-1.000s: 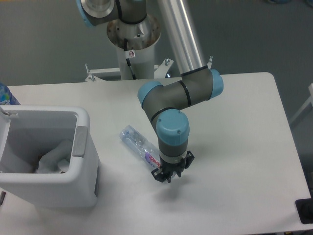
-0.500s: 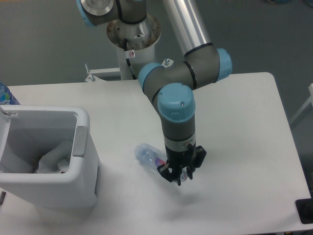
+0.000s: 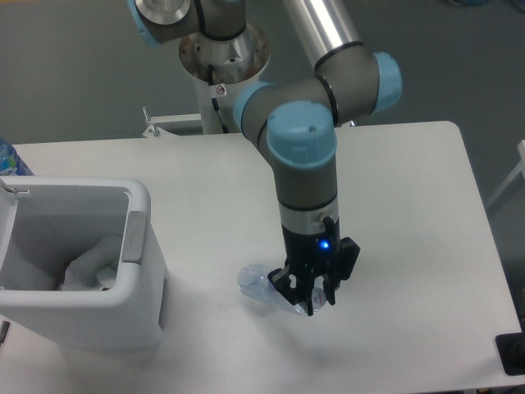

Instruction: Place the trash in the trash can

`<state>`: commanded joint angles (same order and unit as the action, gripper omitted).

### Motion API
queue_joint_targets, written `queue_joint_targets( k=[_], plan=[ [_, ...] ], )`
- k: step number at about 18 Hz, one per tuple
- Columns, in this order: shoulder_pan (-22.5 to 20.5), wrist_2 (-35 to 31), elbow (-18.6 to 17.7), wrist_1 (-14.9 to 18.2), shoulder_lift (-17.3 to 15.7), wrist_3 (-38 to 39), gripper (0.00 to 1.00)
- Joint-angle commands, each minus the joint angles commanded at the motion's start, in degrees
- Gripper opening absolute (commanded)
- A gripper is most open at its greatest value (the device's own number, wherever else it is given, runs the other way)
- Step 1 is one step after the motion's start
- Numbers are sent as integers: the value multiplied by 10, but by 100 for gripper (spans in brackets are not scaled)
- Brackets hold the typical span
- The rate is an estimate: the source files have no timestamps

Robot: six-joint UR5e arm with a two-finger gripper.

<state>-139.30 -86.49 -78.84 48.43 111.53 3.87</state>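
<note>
My gripper [image 3: 310,300] is shut on one end of the clear crushed bottle [image 3: 257,283]. The bottle sticks out to the gripper's left and hangs well above the white table [image 3: 410,205], near its front middle. The pink-and-white label is mostly hidden by the fingers. The trash can [image 3: 136,236], a large white bin with a grey strip on its rim, stands at the front left, well to the left of the gripper. A crumpled white paper scrap [image 3: 89,264] lies inside it.
The arm's base column [image 3: 221,66] rises behind the table's back edge. A blue-topped object [image 3: 8,160] shows at the far left edge. A dark object [image 3: 513,353] sits at the front right corner.
The arm has swung toward the front right and risen. The bottle has been dragged along, turned end-on, and lifted off the table in the shut gripper.
</note>
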Motion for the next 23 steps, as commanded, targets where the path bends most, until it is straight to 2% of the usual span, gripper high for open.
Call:
queue_joint_targets(
  k=[6,10,15,19,23],
  plan=[
    [-1,59,24,0,-21,9,20],
    [2,111,36,-3,-57,32,20],
    [8,127,41,-4,-112,35,20],
    [11,162,41,-4,-155,36,20],
    [32,171,30,-4,-190,36,20]
  ],
)
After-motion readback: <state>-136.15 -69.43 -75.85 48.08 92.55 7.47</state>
